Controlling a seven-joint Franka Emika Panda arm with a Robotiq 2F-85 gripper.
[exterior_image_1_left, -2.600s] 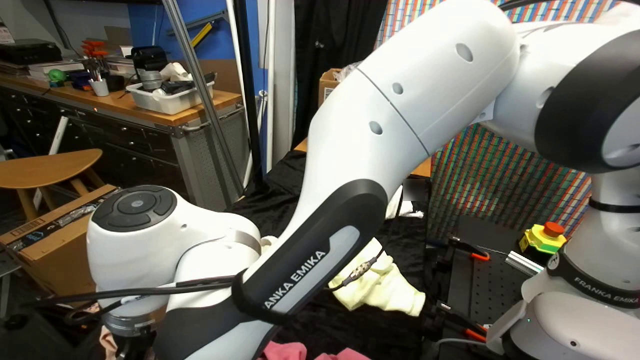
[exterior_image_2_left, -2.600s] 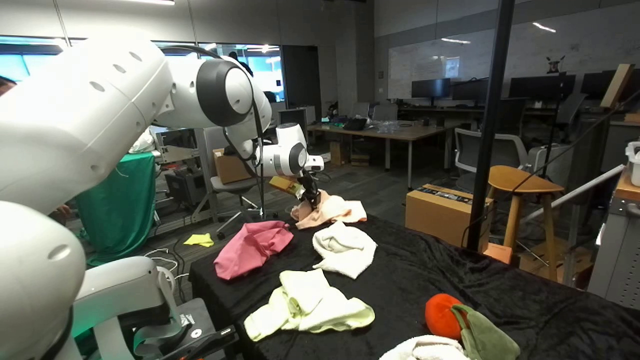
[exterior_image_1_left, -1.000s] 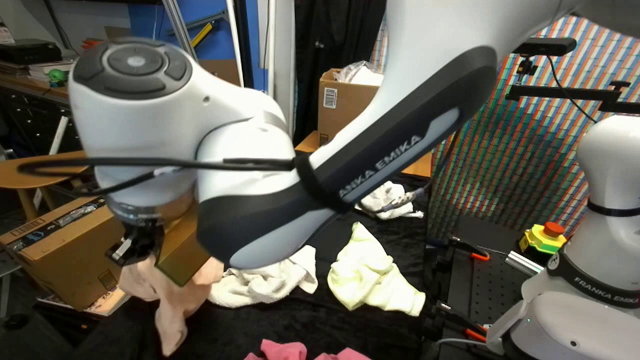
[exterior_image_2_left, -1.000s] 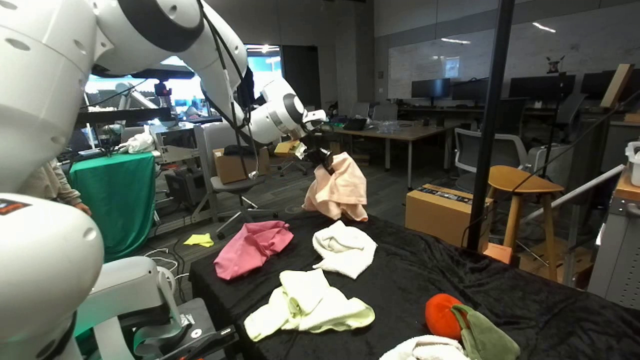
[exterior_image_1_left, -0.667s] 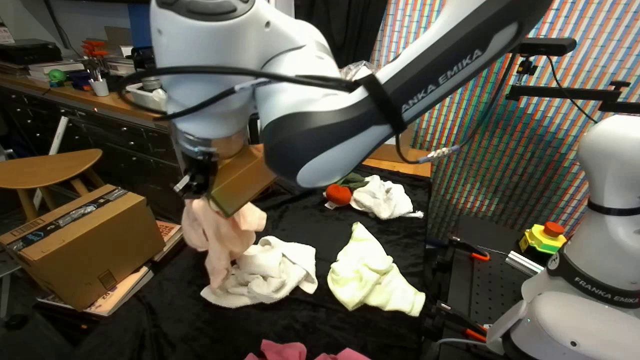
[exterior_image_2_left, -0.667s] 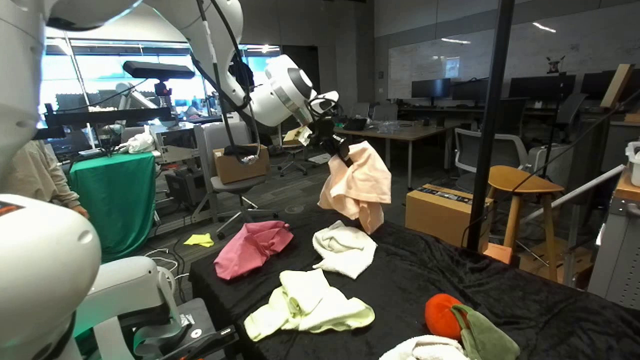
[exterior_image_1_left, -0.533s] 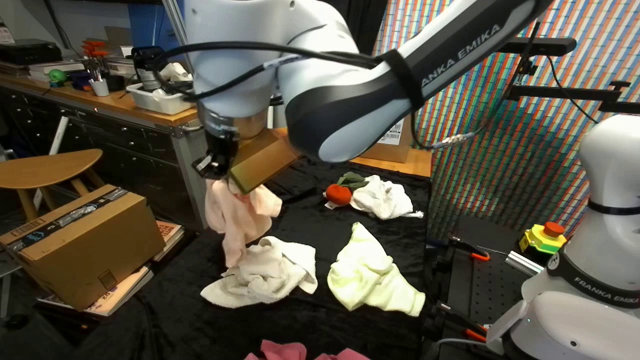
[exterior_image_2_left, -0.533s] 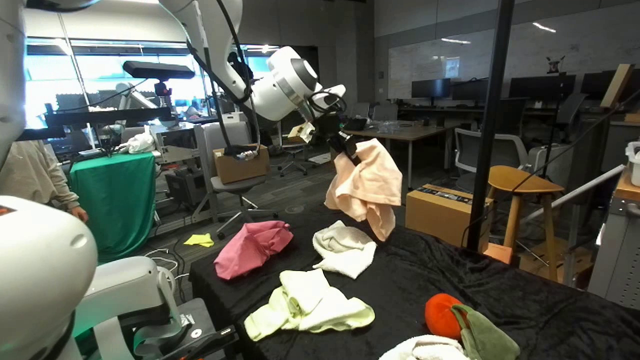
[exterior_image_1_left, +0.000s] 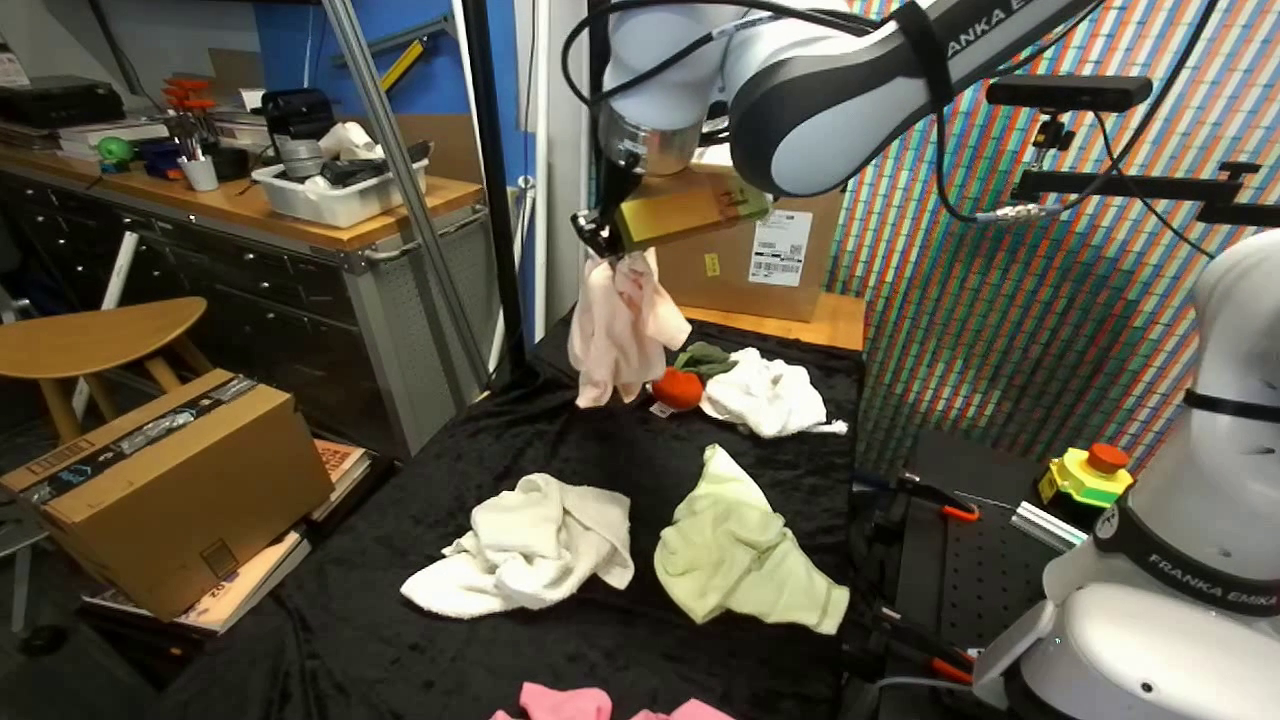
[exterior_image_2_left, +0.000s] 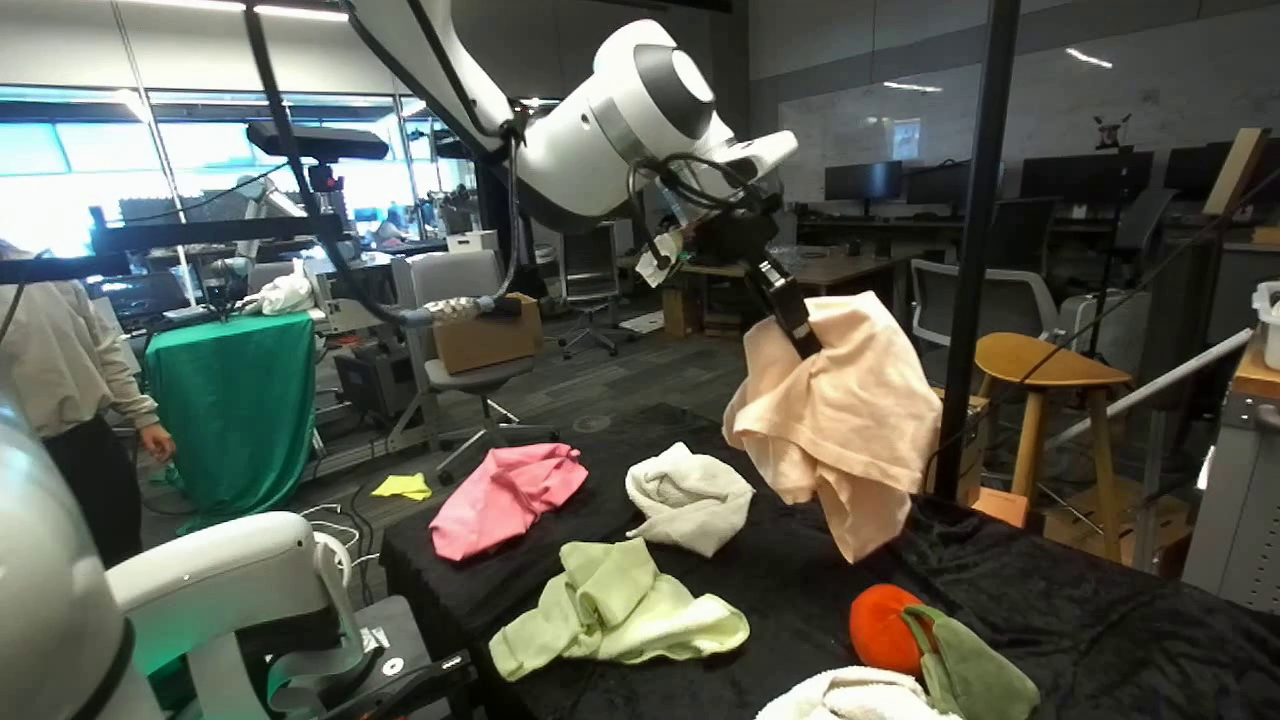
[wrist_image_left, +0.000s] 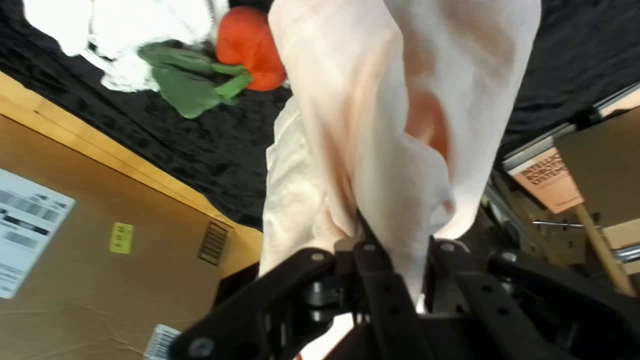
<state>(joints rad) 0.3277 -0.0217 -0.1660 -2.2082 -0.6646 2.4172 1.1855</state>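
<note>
Peach cloth (exterior_image_2_left: 840, 410) hangs, lower edges free, above black fabric (exterior_image_2_left: 792, 575).

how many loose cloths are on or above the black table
5: peach cloth in the jaws; pink cloth, pale green cloth and off-white cloth grouped on the table; white cloth beside the red plush. More could be hidden.

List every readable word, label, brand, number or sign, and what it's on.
"FRANKA EMIKA": robot base.
"ANKA E", partial: forearm.
"INTELLI", "ROBOTI", "SYSTEMS", first two possibly incomplete: book.
Too blurred: white label and yellow sticker on large carton.
Also blurred: black tape on taped box.
Other print: too small or blurred.
Peach cloth: no text visible.
</note>
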